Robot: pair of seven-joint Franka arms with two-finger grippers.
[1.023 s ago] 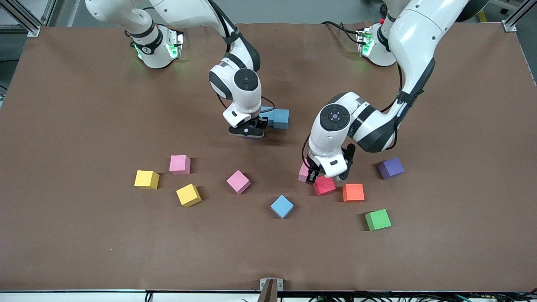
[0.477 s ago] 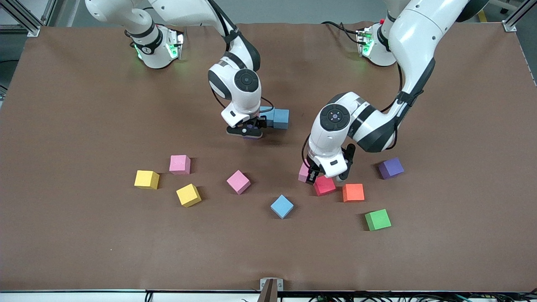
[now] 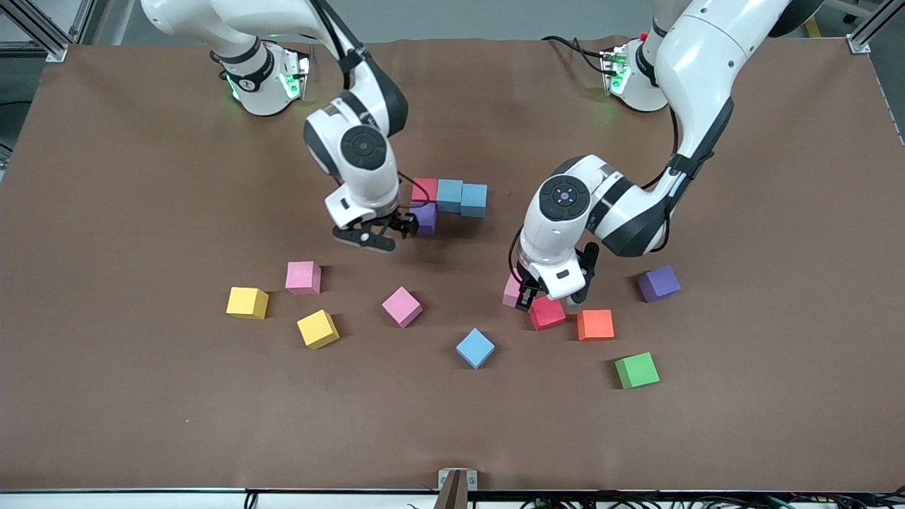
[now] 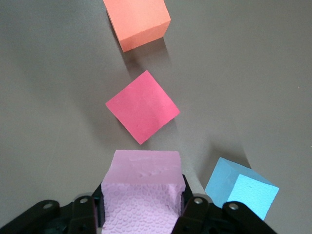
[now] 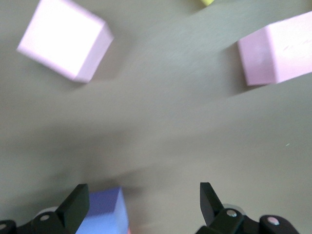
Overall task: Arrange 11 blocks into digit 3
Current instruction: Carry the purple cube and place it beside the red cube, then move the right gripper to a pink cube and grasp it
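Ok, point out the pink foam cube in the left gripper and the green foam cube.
pink foam cube (image 4: 141, 195), left wrist view, its textured face between the fingers.
green foam cube (image 3: 636, 370), front view, top face.

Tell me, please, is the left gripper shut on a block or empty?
Shut on a block: in the left wrist view the left gripper has a pink block clamped between its fingers, beside the red block.

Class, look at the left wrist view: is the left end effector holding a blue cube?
No. The left end effector is shut on a pink cube; the blue cube lies beside it on the table.
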